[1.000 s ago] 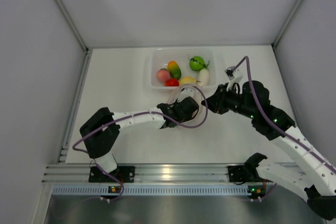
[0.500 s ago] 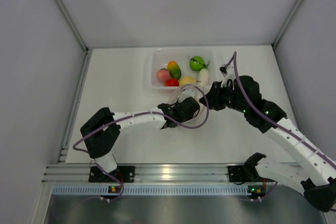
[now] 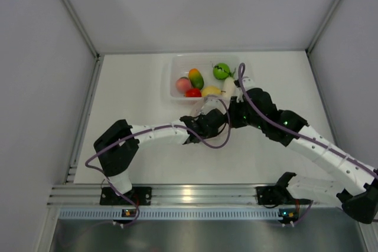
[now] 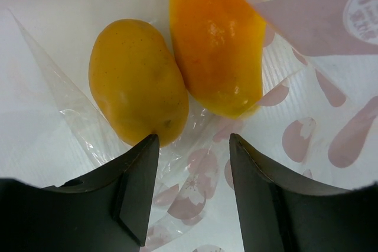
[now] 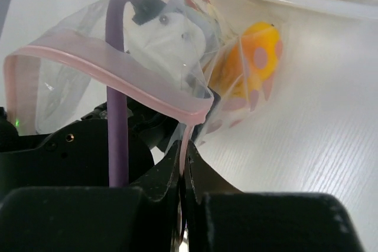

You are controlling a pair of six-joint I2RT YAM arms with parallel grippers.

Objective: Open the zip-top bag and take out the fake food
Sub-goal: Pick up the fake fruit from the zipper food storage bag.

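White table (image 3: 136,87) inside grey walls (image 3: 47,57). The zip-top bag (image 5: 118,69) lies with its mouth toward the arms and its length running to the tub (image 3: 171,81). The right gripper (image 5: 183,153) pinches its rim, and the left gripper (image 4: 193,146) is spread inside.

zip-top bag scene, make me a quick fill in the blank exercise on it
The right gripper is shut on the clear crinkly zip-top bag's ____ zip strip.
The left gripper is ____.
Before it lie ____ glossy orange-yellow plastic fruits.
The round green plastic fruit sits in the rigid clear ____.
Missing: pink; open; two; tub.
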